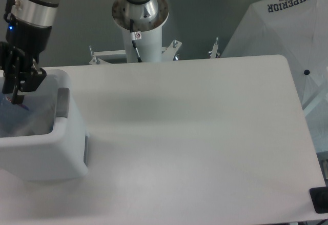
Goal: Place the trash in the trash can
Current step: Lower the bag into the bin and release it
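The white trash can (48,150) stands at the table's left edge, with a grey panel (62,102) on its right wall. My gripper (18,84) hangs low over the can's opening, its dark fingers dipping just inside the far rim. A blurred bluish mass of trash (23,118) lies inside the can below the fingers. I cannot make out the wrapper as a separate shape. The fingers are open and hold nothing.
The arm's base column (139,27) rises behind the table's far edge. A white fabric reflector marked SUPERIOR (287,25) stands off the right side. A black object (320,199) sits at the table's lower right corner.
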